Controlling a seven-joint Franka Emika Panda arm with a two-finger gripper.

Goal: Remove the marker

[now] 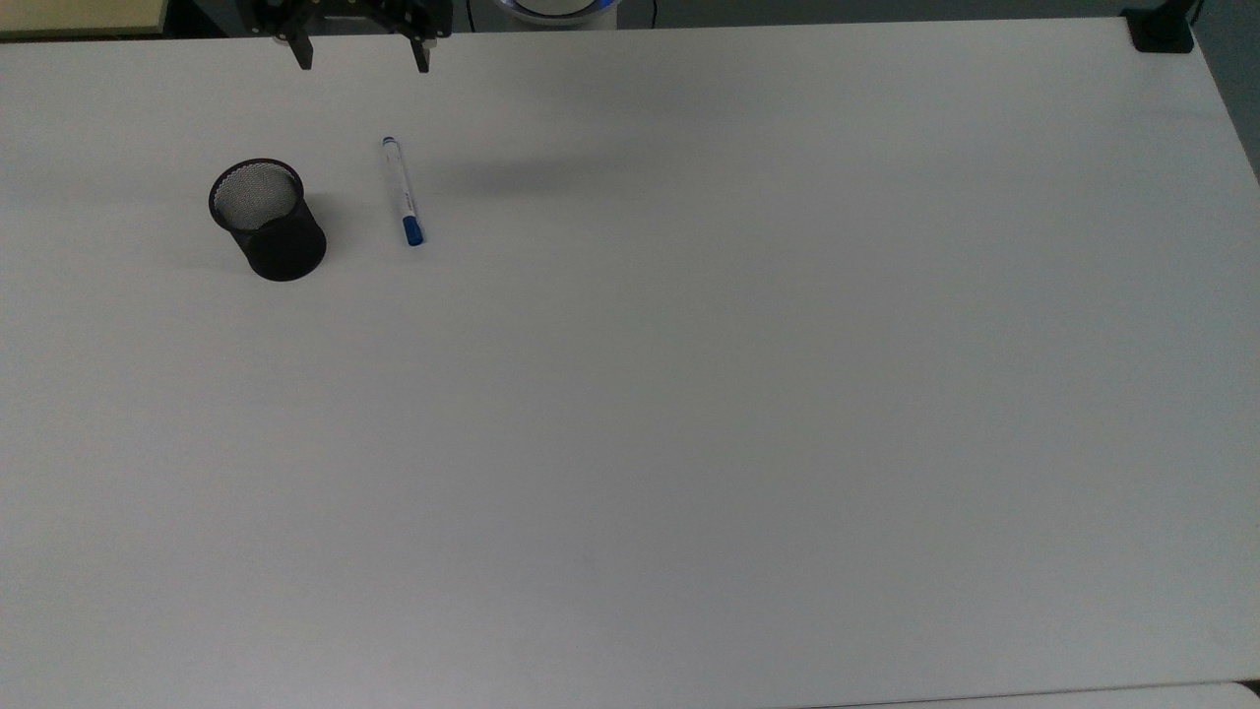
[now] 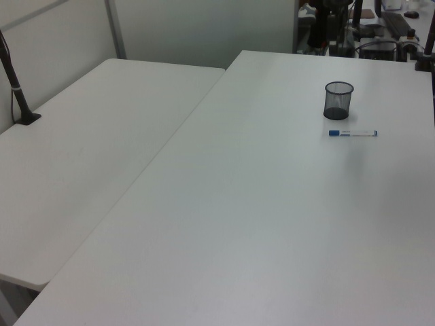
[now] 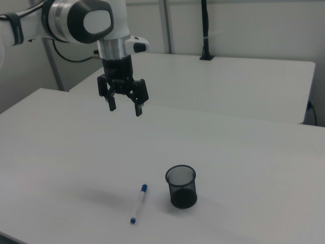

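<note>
The marker [image 1: 403, 190], a slim white barrel with a blue cap, lies flat on the white table [image 1: 689, 394], a short way to the right of the black mesh cup [image 1: 267, 219] in the top view. In the right view the marker [image 3: 138, 204] lies just left of the cup [image 3: 181, 186]. In the left view the marker [image 2: 353, 133] rests just in front of the cup [image 2: 338, 100]. My gripper [image 3: 124, 109] hangs open and empty, high above the table and well clear of both. The gripper [image 1: 363, 61] also pokes in at the top view's upper edge, its two fingers spread.
A second white table [image 2: 102, 136] adjoins on the left view's left, with a black clamped post [image 2: 17, 88] at its edge. Another black clamp [image 1: 1162, 30] sits at the top view's upper right corner. The robot arm [image 3: 76, 20] reaches in from the right view's upper left.
</note>
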